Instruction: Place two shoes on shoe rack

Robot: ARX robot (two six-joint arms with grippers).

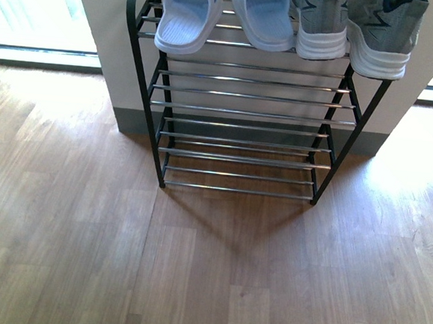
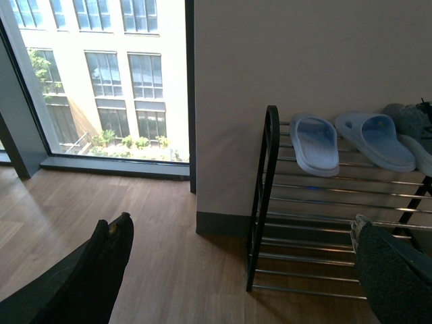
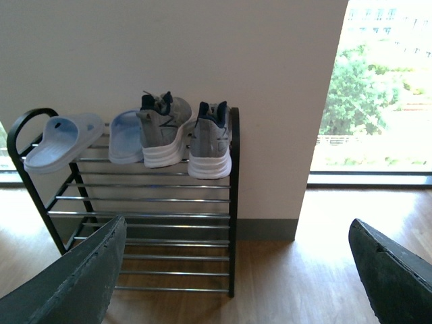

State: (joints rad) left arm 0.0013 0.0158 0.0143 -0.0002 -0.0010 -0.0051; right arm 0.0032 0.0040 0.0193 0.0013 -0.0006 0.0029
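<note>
The shoe rack (image 1: 243, 111) (image 2: 266, 202) (image 3: 233, 202) stands against the wall, black frame with chrome bars. On its top shelf sit two light blue slide sandals (image 1: 187, 15) (image 1: 264, 16) (image 2: 314, 144) (image 2: 375, 139) (image 3: 62, 141) (image 3: 125, 136) on the left and two grey sneakers (image 1: 321, 24) (image 1: 384, 36) (image 3: 162, 129) (image 3: 210, 140) on the right. Neither arm shows in the front view. My left gripper (image 2: 243, 270) is open and empty, held back from the rack's left end. My right gripper (image 3: 236, 270) is open and empty, back from the rack's right end.
The rack's lower shelves (image 1: 240, 145) hold nothing. Wood floor (image 1: 193, 265) stretches in front. A pale wall (image 3: 202, 54) backs the rack, with tall windows (image 2: 101, 81) (image 3: 385, 94) on both sides.
</note>
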